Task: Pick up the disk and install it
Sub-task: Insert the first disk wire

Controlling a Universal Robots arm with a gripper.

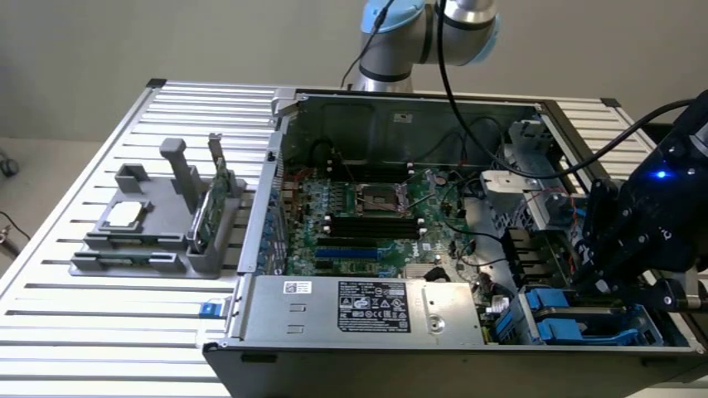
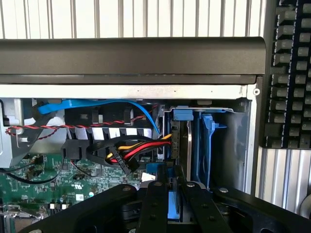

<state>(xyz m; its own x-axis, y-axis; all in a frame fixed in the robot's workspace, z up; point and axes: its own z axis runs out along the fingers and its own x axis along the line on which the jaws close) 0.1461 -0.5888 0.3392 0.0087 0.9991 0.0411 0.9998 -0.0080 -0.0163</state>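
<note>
on the exterior view's left, a grey holder (image 1: pixel 149 236) with a chip and a card, well apart from the work. mid-frame, open computer case (image 1: pixel 387 108), motherboard (image 1: pixel 370 224) exposed. at the right, gripper (image 2: pixel 169 196) nearly closed, clamped on the blue-railed disk (image 2: pixel 174 206) over the drive bay (image 1: pixel 581 323). risks, judged: rails catching the bay wall; snagging the cable bundle (image 2: pixel 129 153) just beside.

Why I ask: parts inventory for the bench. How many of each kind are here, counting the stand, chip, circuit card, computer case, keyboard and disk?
Grey stand: 1
Silver chip: 1
Green circuit card: 1
Computer case: 1
Keyboard: 1
Disk: 1
Total: 6
</note>
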